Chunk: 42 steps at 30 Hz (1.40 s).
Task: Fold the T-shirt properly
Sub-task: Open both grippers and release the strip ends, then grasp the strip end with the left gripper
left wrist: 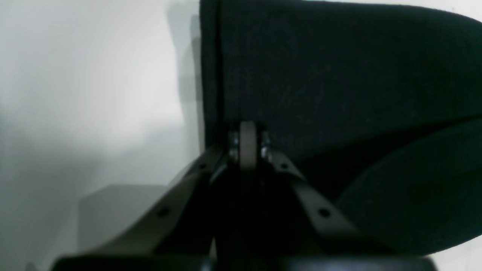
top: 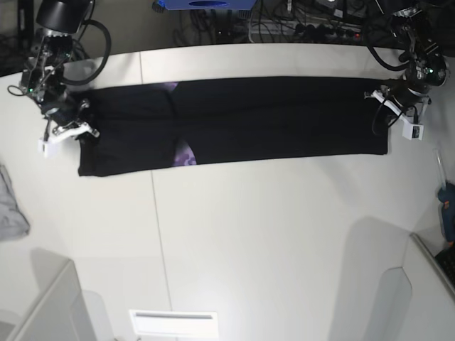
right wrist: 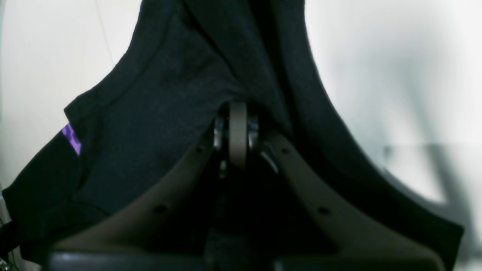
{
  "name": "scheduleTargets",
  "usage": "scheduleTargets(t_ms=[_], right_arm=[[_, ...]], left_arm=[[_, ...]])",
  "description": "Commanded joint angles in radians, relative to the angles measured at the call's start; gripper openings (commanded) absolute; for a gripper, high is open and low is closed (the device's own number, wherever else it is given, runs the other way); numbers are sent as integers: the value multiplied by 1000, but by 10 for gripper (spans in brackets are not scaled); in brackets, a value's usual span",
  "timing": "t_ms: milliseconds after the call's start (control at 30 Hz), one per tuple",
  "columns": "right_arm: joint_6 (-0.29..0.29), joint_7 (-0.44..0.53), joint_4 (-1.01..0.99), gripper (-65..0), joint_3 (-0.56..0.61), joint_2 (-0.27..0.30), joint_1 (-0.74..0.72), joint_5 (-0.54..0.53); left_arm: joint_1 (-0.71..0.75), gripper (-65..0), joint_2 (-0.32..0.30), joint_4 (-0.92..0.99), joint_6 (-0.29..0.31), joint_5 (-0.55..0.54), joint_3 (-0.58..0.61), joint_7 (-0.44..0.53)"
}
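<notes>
White worktop (top: 234, 234), cables along the far edge. Large black fabric T-shirt (top: 234, 124) lies stretched in a long band across the far half, purple print peeking at the folds. Left pincer (top: 395, 106) clamped shut on its right end, right pincer (top: 71, 121) clamped shut on its left end.

Robotics lab, white worktable (top: 249, 227), tangled cables (top: 298, 25) behind, two mounted arms

A: T-shirt (top: 270, 117)? Matt black cloth, fine knit grain, purple print patch.
B: Bench (top: 270, 234) smooth matt white. Hand (left wrist: 246, 130) fingers matt black plastic, w/ shiny metal bits.
</notes>
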<state>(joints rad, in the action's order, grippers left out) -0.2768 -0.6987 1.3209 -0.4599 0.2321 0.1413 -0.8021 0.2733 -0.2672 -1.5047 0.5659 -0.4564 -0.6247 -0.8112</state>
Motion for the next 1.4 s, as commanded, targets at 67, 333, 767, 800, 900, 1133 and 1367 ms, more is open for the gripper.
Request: scheduleTargets(t_ms=[67, 333, 767, 800, 900, 1133, 1367], right_arm=[[14, 0, 7, -650, -3, 25, -15, 25], [7, -3, 154, -650, -3, 3, 14, 19], [7, -71, 561, -650, -3, -67, 137, 17], [7, -77, 566, -650, -3, -69, 140, 17], [7, -83, 566, -650, -3, -79, 142, 17], [7, -85, 566, -650, -1, -81, 157, 17], [7, -85, 566, -650, -1, -81, 169, 17]], left_arm=[[-9, -650, -11, -17, -5, 14, -4, -14], [1, -650, -11, -145, -4, 3, -14, -14], [90, -650, -25, -280, 1, -287, -264, -119], [90, -594, -25, -280, 1, -290, -271, -119], [91, -387, -25, -280, 1, -293, -277, -119], [116, -86, -20, -256, 3, -296, -269, -115], [62, -89, -27, -76, 107, -288, -225, -113]])
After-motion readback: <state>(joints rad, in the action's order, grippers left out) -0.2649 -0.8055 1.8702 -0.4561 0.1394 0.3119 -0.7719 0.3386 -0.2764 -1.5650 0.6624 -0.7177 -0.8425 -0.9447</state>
